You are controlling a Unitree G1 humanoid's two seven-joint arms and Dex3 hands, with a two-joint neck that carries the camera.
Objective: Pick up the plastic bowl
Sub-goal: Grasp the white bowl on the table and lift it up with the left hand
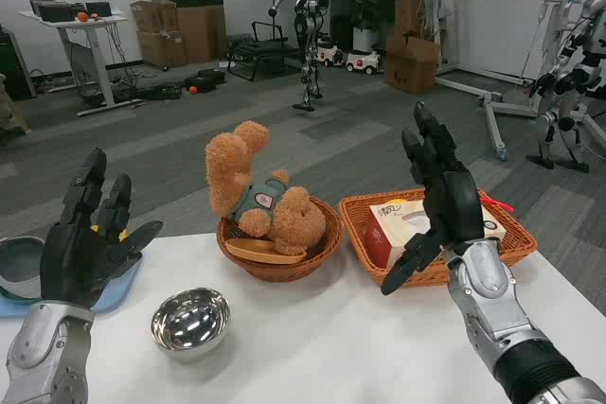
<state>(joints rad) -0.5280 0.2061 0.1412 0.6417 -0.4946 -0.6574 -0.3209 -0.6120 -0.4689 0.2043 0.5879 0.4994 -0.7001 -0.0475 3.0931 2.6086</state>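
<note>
Here white table (360, 347), grey carpet floor (189, 153), stacked cardboard boxes (180, 30).

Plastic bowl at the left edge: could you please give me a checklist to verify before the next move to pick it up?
1. Plastic bowl fully in view: not ok, cut by the picture's edge and partly behind the left hand.
2. Left hand free, fingers apart: ok.
3. Right hand free, raised: ok.
4. Metal bowl apart from the plastic bowl: ok.
5. Plastic bowl sits level on the blue tray: cannot tell.
6. Plastic bowl empty: cannot tell.
</note>
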